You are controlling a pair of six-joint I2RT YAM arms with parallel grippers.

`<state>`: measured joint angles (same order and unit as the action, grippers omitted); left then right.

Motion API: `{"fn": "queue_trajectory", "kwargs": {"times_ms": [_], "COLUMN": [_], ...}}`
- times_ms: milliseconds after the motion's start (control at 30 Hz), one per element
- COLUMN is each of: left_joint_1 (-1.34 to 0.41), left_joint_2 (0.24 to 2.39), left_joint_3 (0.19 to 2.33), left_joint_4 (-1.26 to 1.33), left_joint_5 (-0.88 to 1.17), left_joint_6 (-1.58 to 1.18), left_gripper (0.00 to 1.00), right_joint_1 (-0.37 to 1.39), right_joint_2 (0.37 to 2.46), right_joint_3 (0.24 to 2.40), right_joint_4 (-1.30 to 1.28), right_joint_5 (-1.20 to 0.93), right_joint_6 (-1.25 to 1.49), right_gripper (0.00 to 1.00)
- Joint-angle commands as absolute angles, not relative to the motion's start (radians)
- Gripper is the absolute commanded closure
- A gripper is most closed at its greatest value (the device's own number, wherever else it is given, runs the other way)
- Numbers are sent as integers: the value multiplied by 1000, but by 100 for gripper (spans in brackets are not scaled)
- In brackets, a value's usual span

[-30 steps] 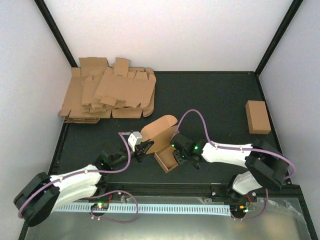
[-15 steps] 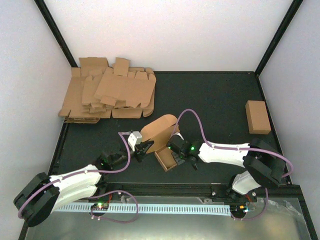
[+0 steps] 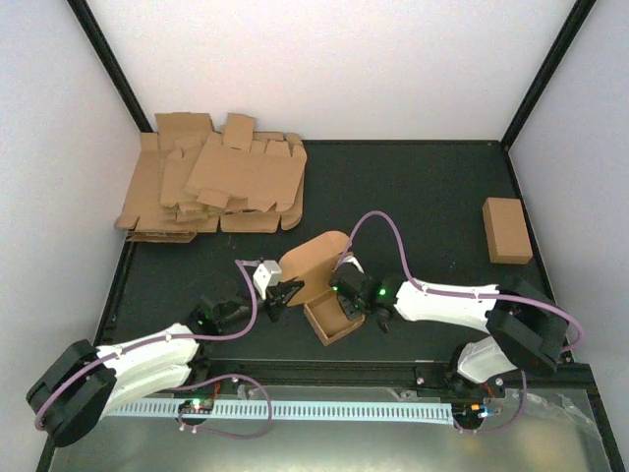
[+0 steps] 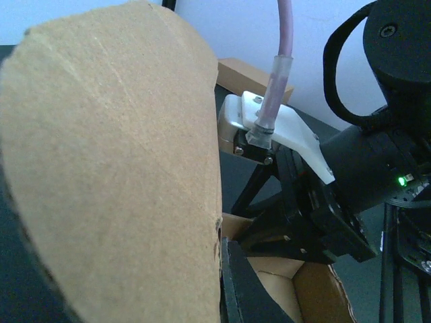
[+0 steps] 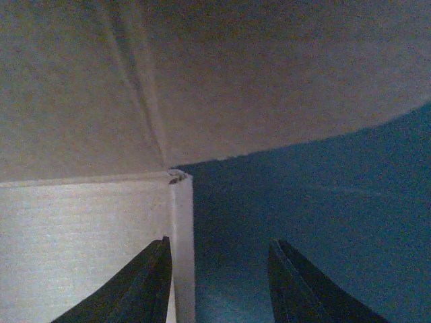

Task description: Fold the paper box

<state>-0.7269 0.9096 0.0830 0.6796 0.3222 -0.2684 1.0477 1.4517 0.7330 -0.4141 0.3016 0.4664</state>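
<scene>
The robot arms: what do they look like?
The left arm and right arm have smooth white shells over round black joints. A mauve cable loops along each; small green lights glow at the wrists. The left gripper and right gripper are black.

A: The arms?
B: Smooth white plastic shells (image 3: 147, 362) on round black joints (image 3: 64, 393), looping pinkish-purple cables (image 4: 285, 33).
A: Lights?
B: Small green lamp (image 4: 403, 180); the right gripper (image 5: 222, 289) has matte black tapered fingers (image 5: 151, 286).
</scene>
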Motion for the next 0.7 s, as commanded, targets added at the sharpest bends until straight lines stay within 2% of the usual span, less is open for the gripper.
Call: {"fn": "queue_trajectory", "kwargs": {"times_ms": [0, 233, 500, 567, 667], "left_joint_1": [-727, -727, -727, -727, -728], "left_joint_2": [909, 904, 928, 927, 925], "left_joint_3": [129, 132, 131, 130, 130], "left_joint_4": [675, 671, 672, 670, 660], "left_joint_5": [362, 358, 356, 355, 344], "left_joint_6": [-267, -274, -285, -286, -287], "left_gripper": [99, 99, 99, 98, 98], "right_joint_1": [1048, 1047, 1057, 1062, 1066], "right_joint_2": [1441, 1491, 1552, 1564, 1561], "right_joint_3": [712, 709, 699, 701, 694], "right_joint_4": [-342, -318, -263, -262, -265], "right_joint_5": [293, 295, 364, 377, 400], "right_joint_6": [464, 481, 516, 522, 531], "right_gripper": [57, 58, 68, 74, 92]}}
